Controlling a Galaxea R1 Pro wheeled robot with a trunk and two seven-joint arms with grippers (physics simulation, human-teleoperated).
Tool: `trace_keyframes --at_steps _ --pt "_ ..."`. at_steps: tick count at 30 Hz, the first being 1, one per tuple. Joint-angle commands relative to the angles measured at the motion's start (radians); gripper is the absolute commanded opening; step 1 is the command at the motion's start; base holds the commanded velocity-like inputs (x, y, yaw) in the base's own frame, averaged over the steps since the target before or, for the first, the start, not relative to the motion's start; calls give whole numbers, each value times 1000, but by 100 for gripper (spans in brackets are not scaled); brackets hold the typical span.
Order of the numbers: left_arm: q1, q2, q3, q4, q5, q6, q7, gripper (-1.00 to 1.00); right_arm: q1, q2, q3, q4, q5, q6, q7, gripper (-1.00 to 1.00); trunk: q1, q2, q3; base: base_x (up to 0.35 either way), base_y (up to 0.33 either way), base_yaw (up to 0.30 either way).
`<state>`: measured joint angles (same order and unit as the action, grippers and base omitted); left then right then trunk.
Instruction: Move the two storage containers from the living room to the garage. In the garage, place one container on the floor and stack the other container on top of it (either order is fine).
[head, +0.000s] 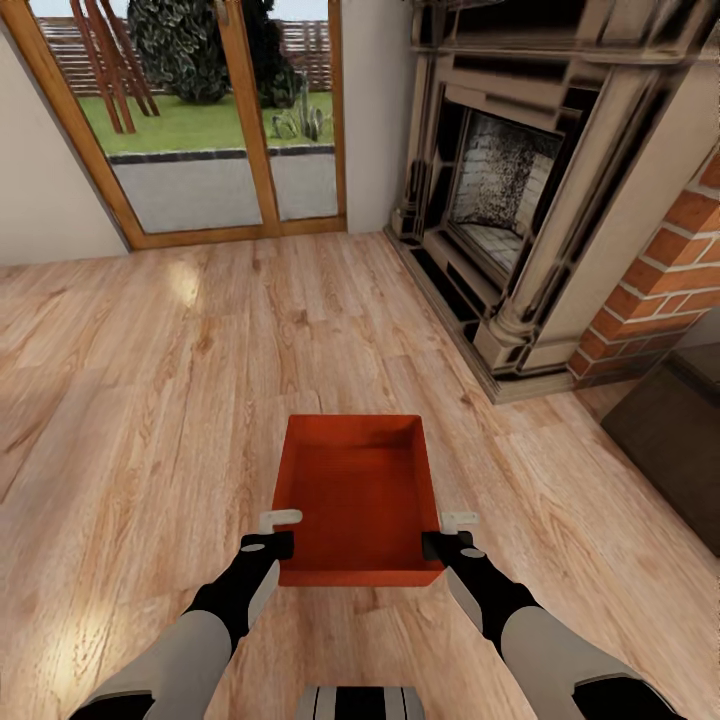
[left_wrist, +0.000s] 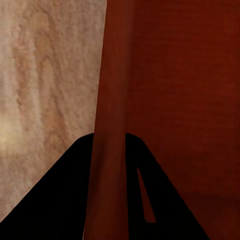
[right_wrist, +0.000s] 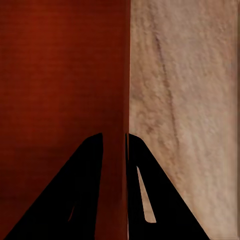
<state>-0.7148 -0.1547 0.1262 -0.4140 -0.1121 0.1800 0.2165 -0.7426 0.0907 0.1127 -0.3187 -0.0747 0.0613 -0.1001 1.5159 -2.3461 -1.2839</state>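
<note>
Red-orange shallow rectangular plastic storage container (head: 362, 500) sat level in head view, carried betw. both arms over the light wood-plank living-room floor (head: 150, 400), brick fireplace (head: 520, 200) ahead-right, glass patio door (head: 200, 120) ahead-left. Left gripper (head: 280, 532) pinched its left wall nr the near corner, right gripper (head: 450, 533) the right wall. To carry well: keep both arms level, equal squeeze, turn base slowly twd the garage.

Left wrist: dark fingers (left_wrist: 70, 200) clamped either side of the thin wall.

Right wrist: fingers (right_wrist: 75, 195) likewise clenched on the wall, narrow gap only.
</note>
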Motion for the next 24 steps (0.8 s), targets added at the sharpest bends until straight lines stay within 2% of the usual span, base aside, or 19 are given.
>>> trace_keyframes --at_steps 1,24 --pt "0 -2 5 -2 -5 6 0 -100 0 0 5 -2 -10 6 -1 -100 -4 7 3 0 0 0" --pt "0 -2 9 -2 -4 6 -2 -100 0 0 5 -2 -10 5 0 -100 -92 168 75 0 0 0"
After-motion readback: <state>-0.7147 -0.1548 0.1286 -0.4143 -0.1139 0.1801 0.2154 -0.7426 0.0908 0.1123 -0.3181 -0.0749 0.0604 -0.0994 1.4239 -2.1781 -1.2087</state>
